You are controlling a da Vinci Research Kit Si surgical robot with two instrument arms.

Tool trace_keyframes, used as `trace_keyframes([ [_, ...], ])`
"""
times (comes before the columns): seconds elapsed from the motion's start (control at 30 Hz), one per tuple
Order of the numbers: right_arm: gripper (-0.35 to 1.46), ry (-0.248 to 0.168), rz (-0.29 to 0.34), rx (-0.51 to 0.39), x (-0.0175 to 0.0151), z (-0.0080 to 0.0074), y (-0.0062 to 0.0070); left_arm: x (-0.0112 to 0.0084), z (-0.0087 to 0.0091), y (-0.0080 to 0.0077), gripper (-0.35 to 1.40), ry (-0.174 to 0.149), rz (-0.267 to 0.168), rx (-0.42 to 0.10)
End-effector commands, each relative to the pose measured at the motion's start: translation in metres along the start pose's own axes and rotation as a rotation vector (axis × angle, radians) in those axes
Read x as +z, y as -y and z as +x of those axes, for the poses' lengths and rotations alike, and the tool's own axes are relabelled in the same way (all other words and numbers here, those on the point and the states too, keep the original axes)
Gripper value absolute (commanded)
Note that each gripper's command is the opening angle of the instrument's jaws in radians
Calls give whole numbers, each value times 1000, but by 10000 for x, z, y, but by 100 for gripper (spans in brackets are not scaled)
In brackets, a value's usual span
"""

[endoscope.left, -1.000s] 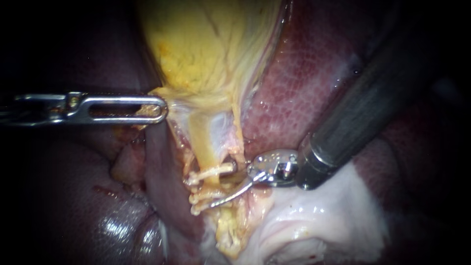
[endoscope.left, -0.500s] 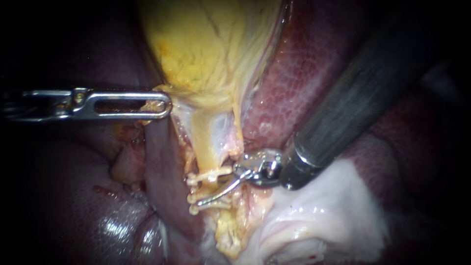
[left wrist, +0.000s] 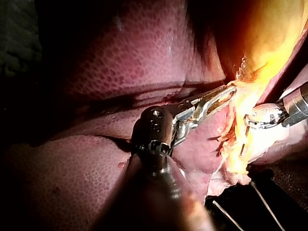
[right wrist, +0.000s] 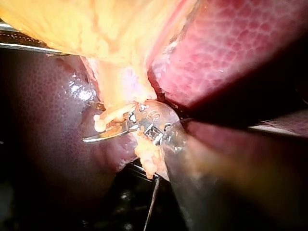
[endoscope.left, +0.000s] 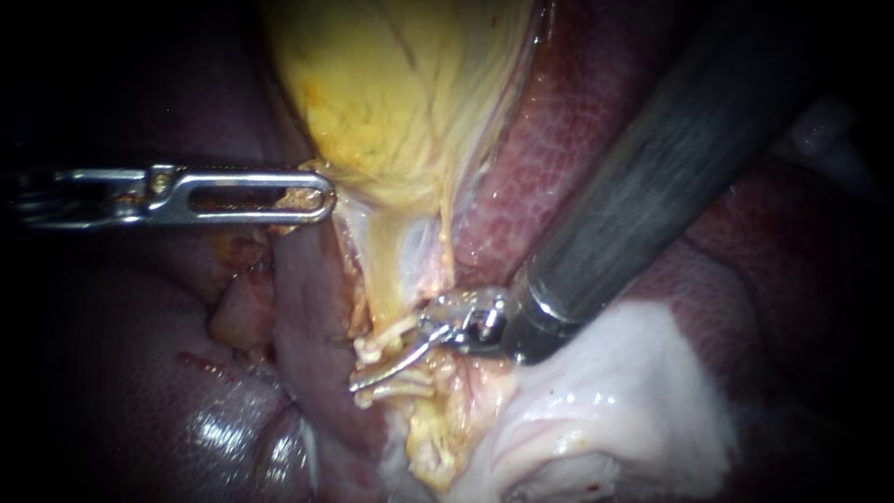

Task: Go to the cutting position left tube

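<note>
The yellow gallbladder narrows into a pale tube that carries white clips and, lower down, more clips. My right instrument comes in from the upper right, and its curved blades stand open across the tube between the clips. The lower blade reaches past the tube's left side; the tube largely hides the upper one. In the right wrist view the tube lies just above the lower blade of my right instrument. My left instrument is shut on the gallbladder's lower edge, and the left wrist view also shows this grip.
Dark red liver lies right of the gallbladder, and more liver lies at the lower left. Pale white tissue sits under the right instrument's wide dark shaft. Yellow fatty tissue hangs below the clips.
My right instrument has slid left along the clips, so its lower blade now reaches past the tube's left side. My left instrument has shifted slightly right with the gallbladder edge.
</note>
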Motion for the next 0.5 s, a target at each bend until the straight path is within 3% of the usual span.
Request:
trace_keyframes([
  [0.03, 108, 1, 1, 0, 0, 0, 0, 0, 0, 0, -35, 0, 0, 0],
  [0.43, 108, 1, 1, 5, -1, -1, -1, 0, 0, 0, -35, 0, 0, 0],
  [0.5, 114, 0, -1, 11, -2, -2, -1, -1, 0, 0, -35, 0, 0, 0],
])
